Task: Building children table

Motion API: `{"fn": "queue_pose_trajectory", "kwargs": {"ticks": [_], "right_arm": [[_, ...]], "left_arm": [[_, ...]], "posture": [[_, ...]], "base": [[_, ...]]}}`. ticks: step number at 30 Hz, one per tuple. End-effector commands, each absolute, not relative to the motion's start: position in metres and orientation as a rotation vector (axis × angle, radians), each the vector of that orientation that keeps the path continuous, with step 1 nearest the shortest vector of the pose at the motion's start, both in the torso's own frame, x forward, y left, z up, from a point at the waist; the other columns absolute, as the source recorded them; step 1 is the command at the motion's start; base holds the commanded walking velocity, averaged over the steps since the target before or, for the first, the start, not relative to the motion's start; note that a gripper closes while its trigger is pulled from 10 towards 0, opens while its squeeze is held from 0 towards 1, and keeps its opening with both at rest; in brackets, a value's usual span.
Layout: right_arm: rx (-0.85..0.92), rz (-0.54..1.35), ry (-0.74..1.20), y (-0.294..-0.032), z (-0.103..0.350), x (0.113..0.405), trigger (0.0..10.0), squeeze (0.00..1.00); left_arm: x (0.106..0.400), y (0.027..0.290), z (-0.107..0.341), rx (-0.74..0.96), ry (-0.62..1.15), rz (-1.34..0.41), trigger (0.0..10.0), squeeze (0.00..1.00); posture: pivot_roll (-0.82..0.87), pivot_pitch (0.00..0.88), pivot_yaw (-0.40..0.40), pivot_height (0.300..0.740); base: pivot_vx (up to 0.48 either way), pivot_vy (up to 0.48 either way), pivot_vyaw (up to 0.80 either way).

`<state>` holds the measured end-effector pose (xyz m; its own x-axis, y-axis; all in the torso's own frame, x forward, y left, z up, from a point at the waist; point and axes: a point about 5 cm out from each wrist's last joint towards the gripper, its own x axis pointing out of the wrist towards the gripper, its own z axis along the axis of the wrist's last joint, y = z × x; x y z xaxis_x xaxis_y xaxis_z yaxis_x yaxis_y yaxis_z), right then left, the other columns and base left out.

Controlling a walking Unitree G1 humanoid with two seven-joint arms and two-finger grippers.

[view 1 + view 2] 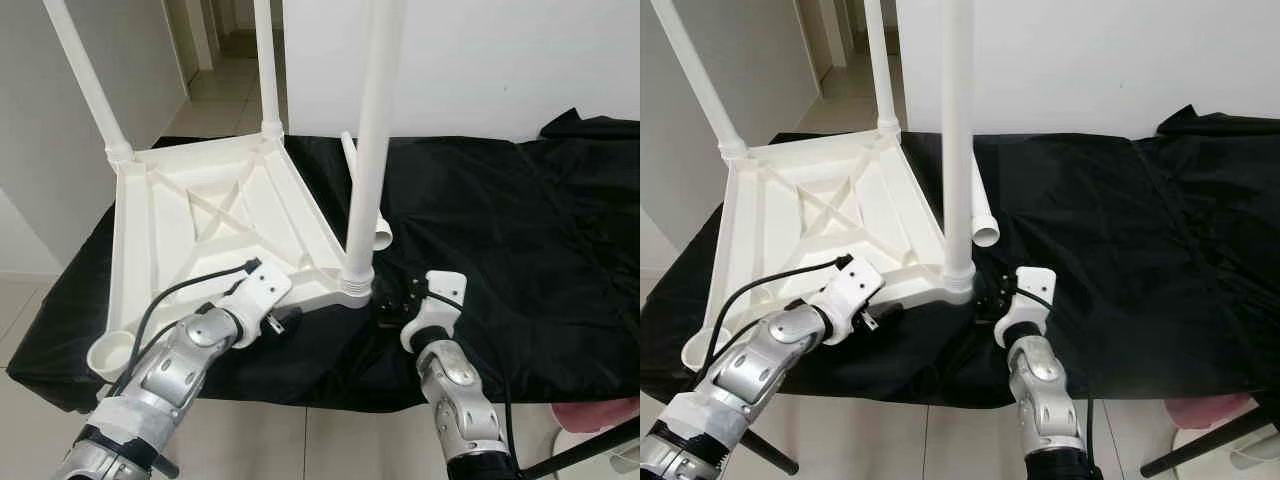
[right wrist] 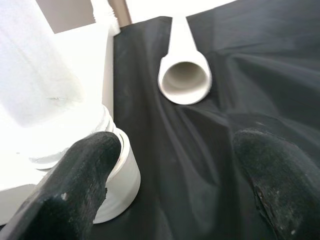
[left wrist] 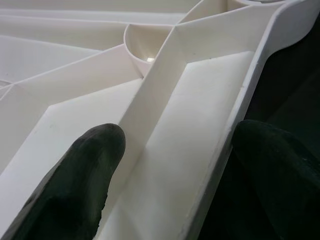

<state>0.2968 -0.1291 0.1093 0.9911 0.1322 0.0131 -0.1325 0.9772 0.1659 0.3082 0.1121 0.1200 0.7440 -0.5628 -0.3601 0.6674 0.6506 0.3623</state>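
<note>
Desk (image 1: 560, 250) under a black cloth is carrying the white plastic children's table (image 1: 200, 215), which is lying upside down on the desk's left half with its ribbed underside facing up. Three legs are standing up from its corners; the nearest leg (image 1: 372, 150) is rising from the corner socket closest to the robot's right arm. The fourth corner socket (image 1: 112, 356), at the near left, is standing without a leg. A loose leg (image 1: 981, 215) is lying on the cloth just beside the table's right edge, its hollow end pointing toward the robot. The left tool (image 3: 175, 165) is sitting spread across the table's near edge, one finger (image 3: 80, 180) resting on the inner panel. The right tool (image 2: 175, 175) is hanging spread beside the base of the nearest leg.
</note>
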Motion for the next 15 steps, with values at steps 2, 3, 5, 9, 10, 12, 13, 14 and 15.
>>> {"fn": "queue_pose_trajectory", "kwargs": {"ticks": [2,3,5,9,10,12,13,14,15], "right_arm": [[0.183,0.194,-0.018,-0.118,0.113,0.307,10.0,0.0],[0.177,0.197,-0.019,-0.117,0.113,0.31,10.0,0.0],[0.171,0.199,-0.02,-0.117,0.113,0.312,10.0,0.0],[0.164,0.183,-0.032,-0.121,0.115,0.311,10.0,0.0],[0.164,0.183,-0.032,-0.121,0.115,0.311,10.0,0.0],[0.146,0.143,-0.049,-0.132,0.113,0.302,10.0,0.0],[0.138,0.126,-0.058,-0.135,0.113,0.3,10.0,0.0],[0.138,0.126,-0.058,-0.135,0.113,0.3,10.0,0.0],[0.133,0.115,-0.063,-0.138,0.113,0.298,10.0,0.0]], "left_arm": [[0.321,0.133,0.122,0.552,0.201,-0.479,10.0,0.0],[0.323,0.135,0.122,0.557,0.202,-0.469,10.0,0.0],[0.324,0.135,0.122,0.559,0.204,-0.463,10.0,0.0],[0.325,0.133,0.125,0.547,0.184,-0.475,10.0,0.0],[0.325,0.133,0.125,0.547,0.184,-0.475,10.0,0.0],[0.315,0.122,0.128,0.475,0.159,-0.554,10.0,0.0],[0.312,0.117,0.129,0.447,0.146,-0.586,10.0,0.0],[0.312,0.117,0.129,0.447,0.146,-0.586,10.0,0.0],[0.309,0.115,0.13,0.43,0.138,-0.605,10.0,0.0]], "posture": [[-0.02,0.026,0.043,0.74],[-0.02,0.025,0.041,0.74],[-0.02,0.025,0.041,0.74],[-0.02,0.022,0.035,0.74],[-0.02,0.022,0.035,0.74],[-0.01,0.024,0.033,0.74],[-0.01,0.024,0.033,0.74],[-0.01,0.024,0.033,0.74],[-0.01,0.024,0.033,0.74]], "base": [[0.0,0.0,0.0],[0.0,0.0,0.0],[0.0,0.0,0.0],[0.0,0.0,0.0],[0.0,0.0,0.0],[0.0,0.0,0.0],[0.0,0.0,0.0],[0.0,0.0,0.0],[0.0,0.0,0.0]]}}
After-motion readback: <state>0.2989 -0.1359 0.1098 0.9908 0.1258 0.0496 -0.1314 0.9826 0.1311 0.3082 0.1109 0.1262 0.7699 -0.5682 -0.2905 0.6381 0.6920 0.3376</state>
